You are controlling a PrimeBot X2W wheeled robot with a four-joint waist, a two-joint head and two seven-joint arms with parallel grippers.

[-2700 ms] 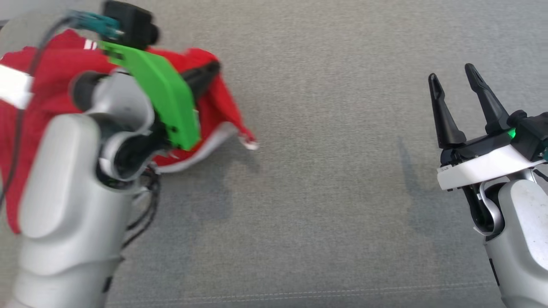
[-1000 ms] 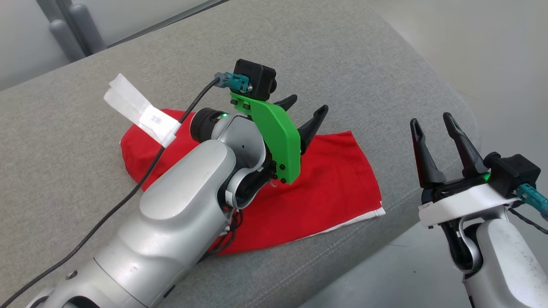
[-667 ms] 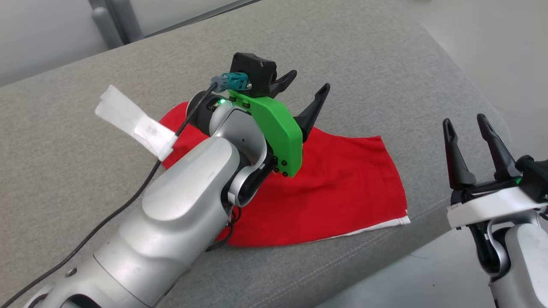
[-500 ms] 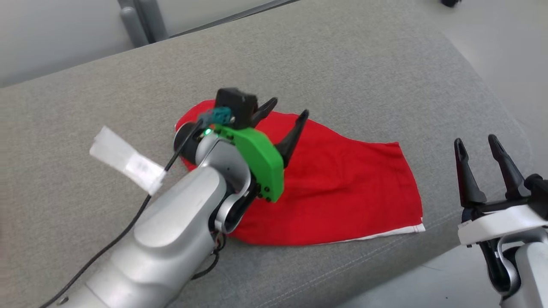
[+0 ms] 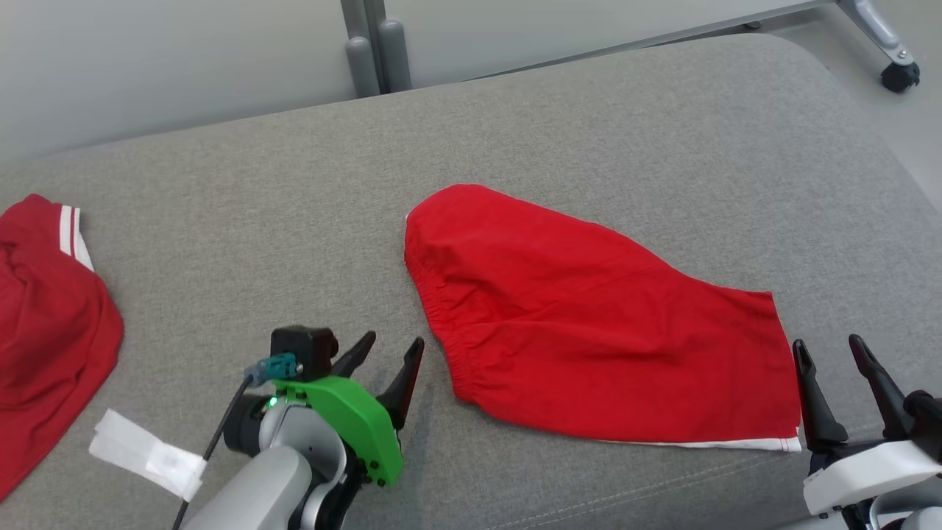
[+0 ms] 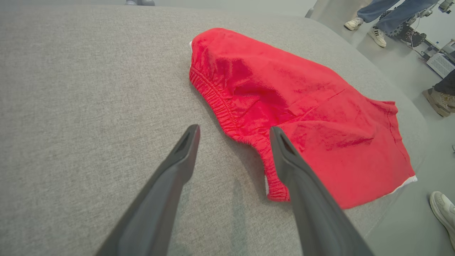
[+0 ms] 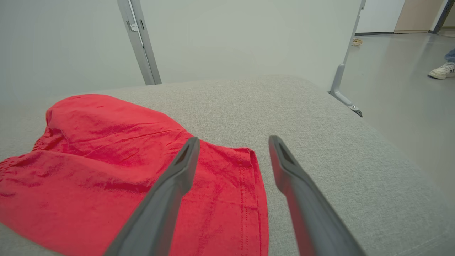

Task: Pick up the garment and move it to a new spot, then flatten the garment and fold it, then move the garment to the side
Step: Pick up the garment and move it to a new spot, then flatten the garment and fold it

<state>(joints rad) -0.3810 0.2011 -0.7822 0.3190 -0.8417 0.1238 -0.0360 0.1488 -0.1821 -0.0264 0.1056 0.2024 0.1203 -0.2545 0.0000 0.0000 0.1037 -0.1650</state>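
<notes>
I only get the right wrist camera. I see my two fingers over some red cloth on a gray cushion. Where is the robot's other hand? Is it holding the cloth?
Observer: No. The left gripper is open with nothing in it. It sits beside the stretchy waistband end of the red shorts.
Operator: Are there any more clothes?
Observer: Yes. A second red garment with white stripes lies at the far left of the gray cushion.
Operator: Does my red one have white on it too?
Observer: A thin white hem runs along the edge of the leg end, close to the right gripper.
</notes>
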